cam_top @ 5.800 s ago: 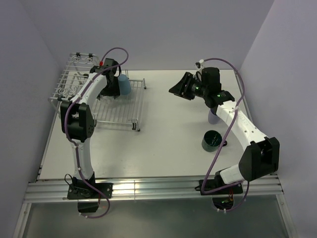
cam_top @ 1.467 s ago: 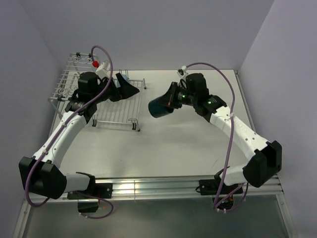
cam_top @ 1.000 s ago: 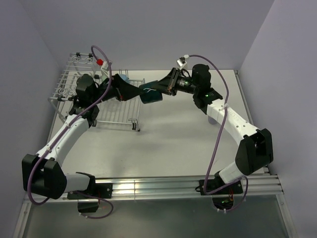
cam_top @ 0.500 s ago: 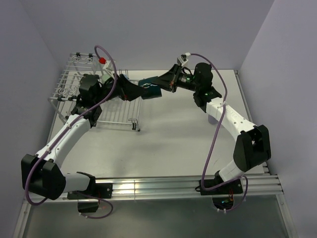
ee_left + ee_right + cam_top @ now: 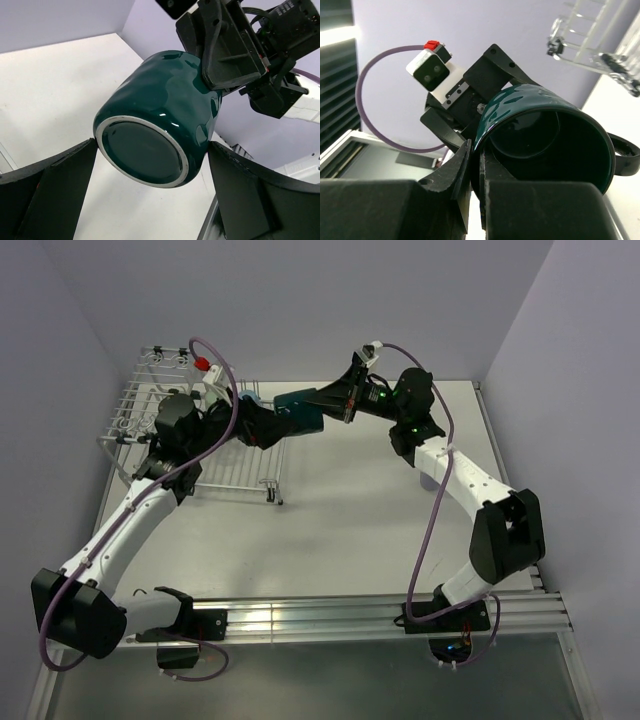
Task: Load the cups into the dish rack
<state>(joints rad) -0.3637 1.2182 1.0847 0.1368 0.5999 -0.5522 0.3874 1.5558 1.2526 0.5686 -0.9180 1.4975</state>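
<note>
Handing over: dark green ceramic mug (image 5: 155, 135), rim pinched by right gripper (image 5: 476, 165), has arrived between left gripper's (image 5: 151, 146) wide-spread fingers; placement in the white wire dish rack (image 5: 150, 415) behind it likely follows.

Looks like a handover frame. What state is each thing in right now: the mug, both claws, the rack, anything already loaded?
dark green mug: in mid-air, on its side, base toward the left claw.
right claw: shut on the mug's rim, one finger inside, one outside.
left claw: open, fingers flanking the mug's base, not yet closed.
dish rack: on the table, far left; mug not in it.
light blue cup: in the rack, mostly hidden by the left arm.
</note>
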